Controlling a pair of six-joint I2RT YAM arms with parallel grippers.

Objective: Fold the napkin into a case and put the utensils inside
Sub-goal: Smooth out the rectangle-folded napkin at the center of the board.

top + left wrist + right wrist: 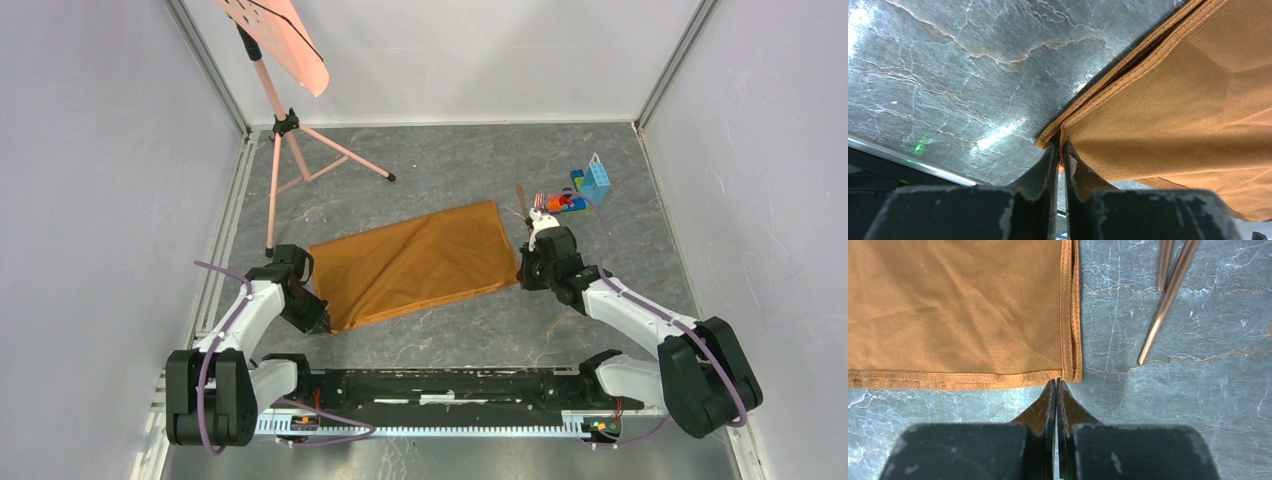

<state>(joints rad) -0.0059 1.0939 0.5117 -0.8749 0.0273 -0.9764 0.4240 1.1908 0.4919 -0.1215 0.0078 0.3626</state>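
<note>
Napkin (420,262) lies doubled and flat between the arms, long axis near-left to far-right. Left gripper (1058,150) pinched on its near-left corner. Right gripper (1056,385) closed and empty, tips at the near-right corner. Utensils (1167,300) lie just right of that hem, roughly parallel to it; right arm nearer

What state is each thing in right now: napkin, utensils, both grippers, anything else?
napkin: folded double, lying on the table.
utensils: lying bare on the table, outside the napkin.
left gripper: shut on the napkin's near-left corner.
right gripper: shut, empty, tips at the napkin's near-right corner.
tripod stand: upright.
</note>
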